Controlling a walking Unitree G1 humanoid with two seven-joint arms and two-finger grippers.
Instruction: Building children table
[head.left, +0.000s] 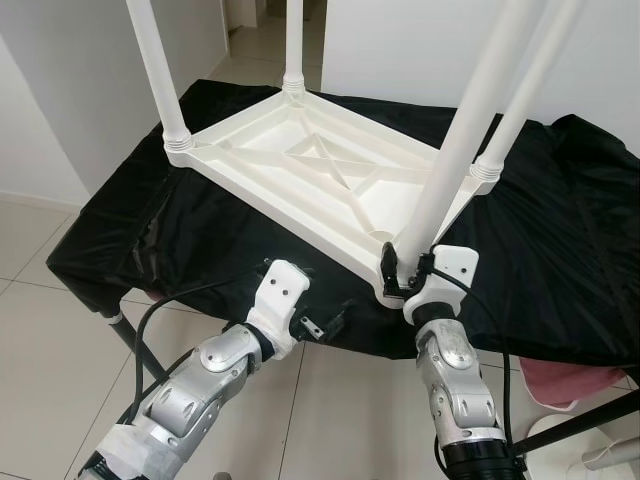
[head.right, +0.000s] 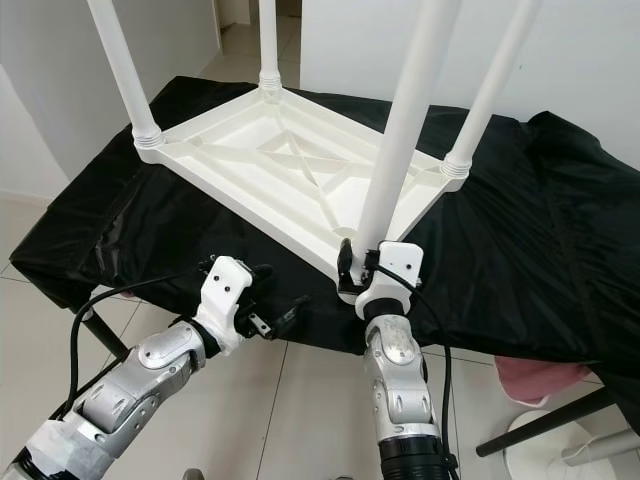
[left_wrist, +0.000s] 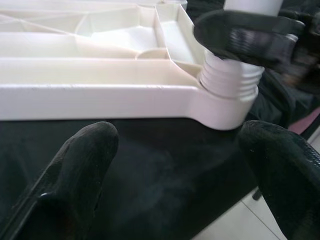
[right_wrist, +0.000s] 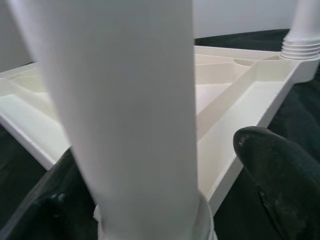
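Black cloth (head.left: 560, 230) covers the surface where the upturned white table (head.left: 320, 170) lies. Right end effector (head.left: 408, 275) is open around the table's nearest leg (head.left: 465, 140); left end effector (head.left: 322, 322), fingers apart, hovers just beside that corner.

Worktop (head.left: 560, 250): covered entirely by a black, wrinkled cloth (head.left: 200, 220) that hangs over its edges; dark metal legs (head.left: 125, 330) show beneath, standing on a pale tiled floor (head.left: 40, 330). Lying directly on the cloth: one white plastic children's table (head.left: 310, 165), upside down, ribbed underside facing up, legs upright. Its near corner sits at the worktop's front edge, just beyond the right pincer (head.left: 405, 275) and well beyond the left pincer (head.left: 325, 322)
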